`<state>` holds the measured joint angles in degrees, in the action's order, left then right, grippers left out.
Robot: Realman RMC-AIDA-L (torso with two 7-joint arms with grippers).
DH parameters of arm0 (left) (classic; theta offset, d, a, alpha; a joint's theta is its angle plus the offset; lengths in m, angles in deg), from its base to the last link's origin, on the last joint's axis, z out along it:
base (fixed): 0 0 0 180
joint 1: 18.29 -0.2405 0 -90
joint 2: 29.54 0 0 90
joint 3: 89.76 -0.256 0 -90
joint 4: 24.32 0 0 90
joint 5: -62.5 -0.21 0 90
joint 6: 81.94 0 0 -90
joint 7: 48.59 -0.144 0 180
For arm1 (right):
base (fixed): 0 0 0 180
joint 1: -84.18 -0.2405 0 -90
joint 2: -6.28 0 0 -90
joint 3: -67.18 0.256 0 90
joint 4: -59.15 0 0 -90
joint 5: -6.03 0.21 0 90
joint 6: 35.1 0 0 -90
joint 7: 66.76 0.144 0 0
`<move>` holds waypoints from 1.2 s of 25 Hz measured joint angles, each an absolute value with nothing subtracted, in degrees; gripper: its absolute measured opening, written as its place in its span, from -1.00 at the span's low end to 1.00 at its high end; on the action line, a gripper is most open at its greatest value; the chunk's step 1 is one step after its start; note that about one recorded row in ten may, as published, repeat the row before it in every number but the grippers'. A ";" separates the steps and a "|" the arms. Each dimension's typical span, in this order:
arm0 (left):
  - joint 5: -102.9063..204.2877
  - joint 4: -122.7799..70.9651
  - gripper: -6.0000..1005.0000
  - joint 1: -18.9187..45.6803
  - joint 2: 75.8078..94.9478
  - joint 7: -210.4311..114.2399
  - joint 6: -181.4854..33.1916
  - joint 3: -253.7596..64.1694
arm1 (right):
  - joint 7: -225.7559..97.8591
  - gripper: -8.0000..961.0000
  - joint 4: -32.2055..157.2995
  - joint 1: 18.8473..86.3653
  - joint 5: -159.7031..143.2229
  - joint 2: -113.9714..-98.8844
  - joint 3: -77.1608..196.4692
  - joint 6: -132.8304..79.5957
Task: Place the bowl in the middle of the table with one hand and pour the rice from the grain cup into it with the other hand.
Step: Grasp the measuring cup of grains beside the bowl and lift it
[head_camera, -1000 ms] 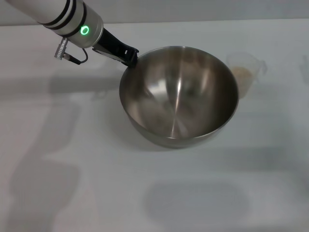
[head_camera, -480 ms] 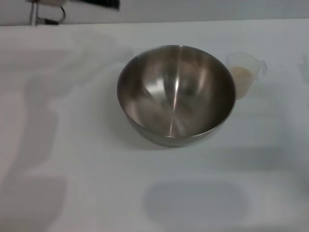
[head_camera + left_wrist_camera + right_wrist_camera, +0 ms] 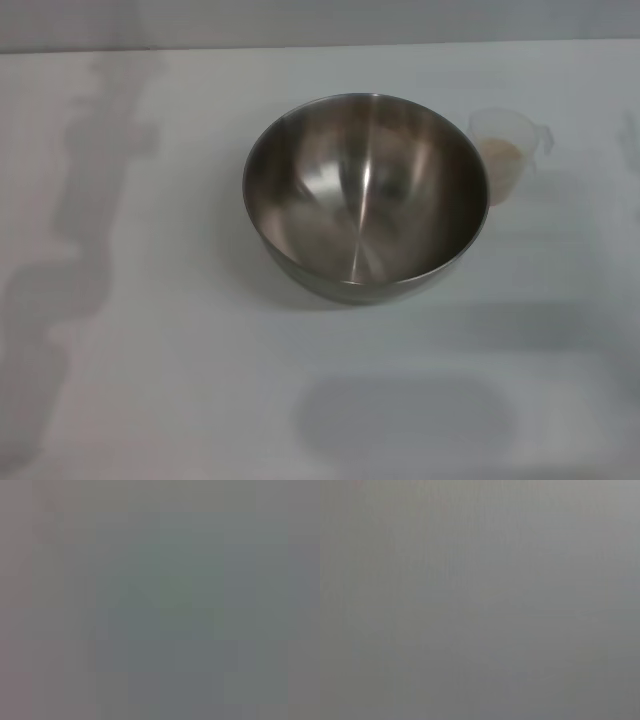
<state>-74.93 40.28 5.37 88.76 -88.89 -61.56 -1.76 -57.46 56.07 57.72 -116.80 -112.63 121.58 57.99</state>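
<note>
Bowl (image 3: 365, 195) sits empty mid-desk (image 3: 150, 350), with the cup (image 3: 507, 155) of rice (image 3: 500, 150) just beside its right rim, probably nearer the right arm; neither hand is in view, their state untellable.

bowl (image 3: 365, 195) mid-table, grain cup (image 3: 508, 152) just beside its right rim, bare table (image 3: 150, 350) left and front
</note>
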 joint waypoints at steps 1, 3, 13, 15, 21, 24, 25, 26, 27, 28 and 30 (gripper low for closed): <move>-75.26 38.82 -0.69 4.78 88.73 -87.84 -54.46 -3.83 | -57.46 0.46 56.08 57.73 -116.76 -112.63 121.58 57.97; -76.09 36.15 -0.68 4.15 88.62 -83.47 -44.46 -7.17 | -57.46 0.46 56.08 57.81 -116.71 -112.63 121.58 57.97; -91.25 17.60 -0.66 5.83 88.21 -36.19 -28.76 -6.34 | -57.44 0.46 55.84 59.78 -116.76 -113.04 121.02 56.64; -92.87 16.81 -0.49 5.86 88.17 -34.71 -29.08 -5.45 | -57.44 0.46 55.41 60.29 -116.77 -113.06 120.29 56.30; -94.95 16.08 -0.12 5.87 88.38 -33.76 -32.22 -3.52 | -57.66 0.46 51.32 64.92 -116.80 -113.17 115.88 54.49; -95.43 16.03 -0.01 5.86 88.39 -34.30 -32.39 -3.55 | -57.99 0.45 49.26 67.36 -116.82 -113.36 113.71 53.43; -95.79 16.01 0.03 5.87 88.39 -34.32 -32.44 -3.47 | -58.43 0.45 48.28 68.38 -116.82 -113.37 112.89 53.03; -95.79 16.01 0.07 5.87 88.39 -34.32 -32.44 -3.47 | -59.08 0.45 47.61 69.07 -116.79 -113.38 112.41 52.76; -95.79 16.01 0.11 5.87 88.39 -34.32 -32.44 -3.47 | -59.84 0.45 47.03 69.67 -116.74 -113.38 112.03 52.52; -97.16 15.32 0.15 6.39 88.40 -34.35 -32.41 -3.23 | -61.45 0.45 45.63 70.85 -116.72 -113.39 111.37 51.33; -97.23 14.75 0.22 6.77 88.41 -34.35 -32.29 -3.23 | -62.01 0.45 44.97 71.29 -116.76 -113.40 110.94 50.45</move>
<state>-97.23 14.75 6.77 88.41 -34.35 -32.29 -3.23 -62.01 44.97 71.29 -116.76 -113.40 110.94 50.45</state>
